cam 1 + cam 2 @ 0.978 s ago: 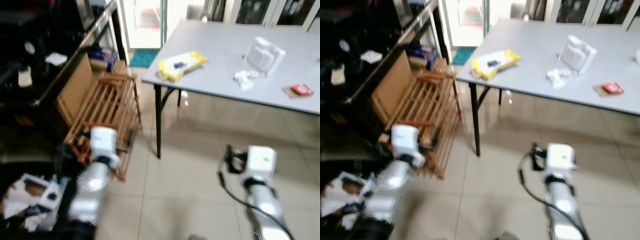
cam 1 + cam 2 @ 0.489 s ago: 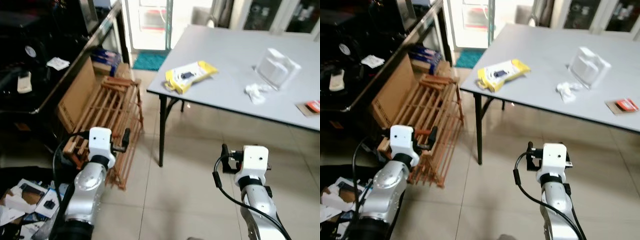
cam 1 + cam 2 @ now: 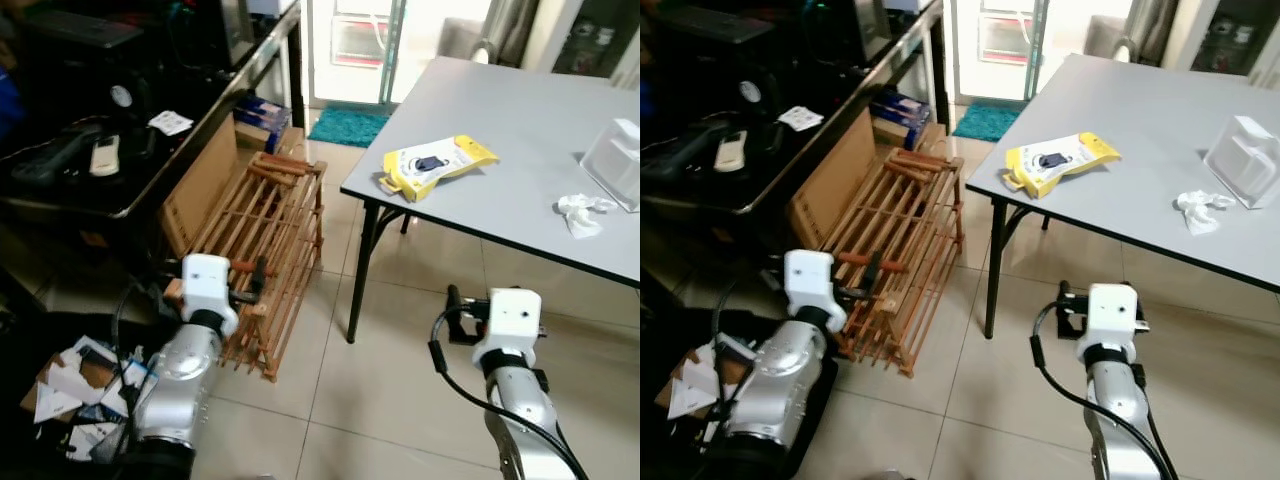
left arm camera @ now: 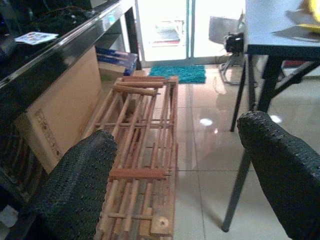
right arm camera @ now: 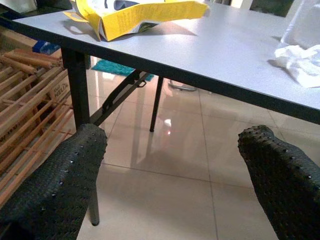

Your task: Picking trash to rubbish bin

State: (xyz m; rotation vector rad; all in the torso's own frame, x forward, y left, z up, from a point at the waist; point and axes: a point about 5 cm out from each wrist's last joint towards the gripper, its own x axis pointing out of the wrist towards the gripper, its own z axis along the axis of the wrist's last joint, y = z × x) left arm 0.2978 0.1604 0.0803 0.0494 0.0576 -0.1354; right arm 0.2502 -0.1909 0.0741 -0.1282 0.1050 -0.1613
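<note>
A grey table (image 3: 500,130) stands on a tiled floor (image 3: 390,400), and several pieces of trash are seen on its top. A yellow package (image 3: 436,164) lies near the table's front corner, a crumpled white tissue (image 3: 583,212) lies further along, and a clear plastic container (image 3: 617,163) sits just beside the tissue.

The right gripper (image 5: 175,190) is held low, slightly above the level of the tabletop and in front of the table's edge. Its two black fingers (image 5: 57,187) are spread wide apart, and nothing is held between them. The yellow package is seen beyond the fingers, well apart from them, and the tissue is likewise out of their reach.

The left gripper (image 4: 185,180) is also held low, with its fingers (image 4: 75,182) spread wide and nothing between them. Ahead of these fingers, a wooden slatted rack (image 3: 265,250) is leaned against a cardboard sheet (image 3: 200,185) beside a dark counter (image 3: 130,130). A teal mat (image 3: 348,127) is seen further beyond, by a bright doorway.

Scattered papers and boxes (image 3: 75,385) are piled in a black bin beside the left arm.
</note>
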